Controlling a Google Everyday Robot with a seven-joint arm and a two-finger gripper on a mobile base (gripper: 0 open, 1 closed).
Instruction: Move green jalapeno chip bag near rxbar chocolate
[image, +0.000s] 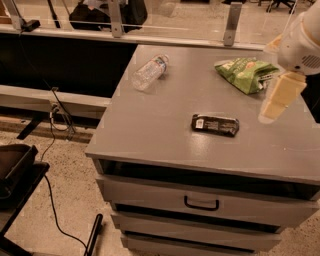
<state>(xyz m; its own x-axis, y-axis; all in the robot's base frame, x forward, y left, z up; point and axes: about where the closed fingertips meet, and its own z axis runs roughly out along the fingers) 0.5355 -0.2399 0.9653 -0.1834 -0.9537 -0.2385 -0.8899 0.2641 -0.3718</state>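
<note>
The green jalapeno chip bag (245, 73) lies crinkled at the back right of the grey cabinet top (160, 125). The rxbar chocolate (215, 124), a flat black bar with a white label at its left end, lies near the middle of the top, toward the front. My gripper (272, 107) hangs from the white arm (301, 40) at the right edge of the view. It is just right of the bag's near end and up and to the right of the bar, touching neither. It holds nothing that I can see.
A clear plastic bottle (149, 72) lies on its side at the back left of the top. The cabinet has drawers with a black handle (201, 203) in front. A cable (55, 220) runs over the floor at the left, next to a dark chair (15, 170).
</note>
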